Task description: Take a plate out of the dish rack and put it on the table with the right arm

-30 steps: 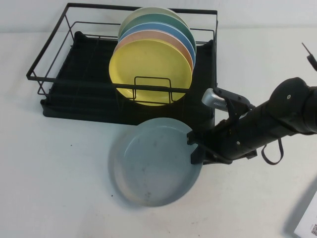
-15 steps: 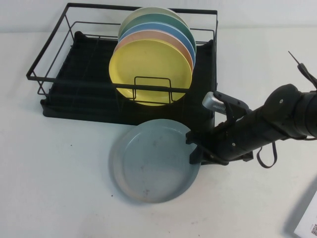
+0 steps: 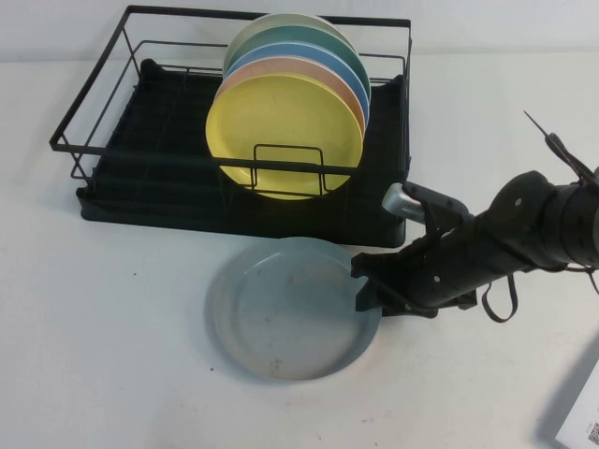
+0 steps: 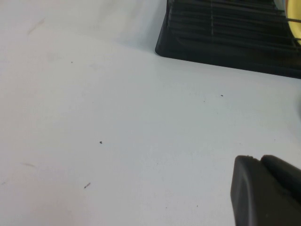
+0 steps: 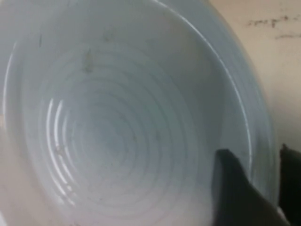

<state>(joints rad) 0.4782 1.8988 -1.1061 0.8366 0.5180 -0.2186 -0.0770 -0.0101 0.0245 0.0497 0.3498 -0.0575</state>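
Observation:
The pale grey-blue plate [image 3: 281, 313] lies almost flat on the white table [image 3: 112, 327], just in front of the black dish rack [image 3: 140, 150]. My right gripper [image 3: 365, 281] is at the plate's right rim and opening. In the right wrist view one finger sits inside the plate [image 5: 117, 117] and the other outside, with the right gripper [image 5: 256, 151] straddling the rim. My left gripper [image 4: 256, 159] shows only in the left wrist view. It is shut and empty, low over bare table near a corner of the rack [image 4: 225, 37].
Several plates stand upright in the rack, with a yellow plate [image 3: 281, 131] in front and orange, blue and green ones behind. A white card [image 3: 582, 421] lies at the table's front right corner. The rack's left half holds nothing.
My right gripper has lowered the plate from a tilt to nearly flat on the table. The arm has dropped and shifted slightly left.

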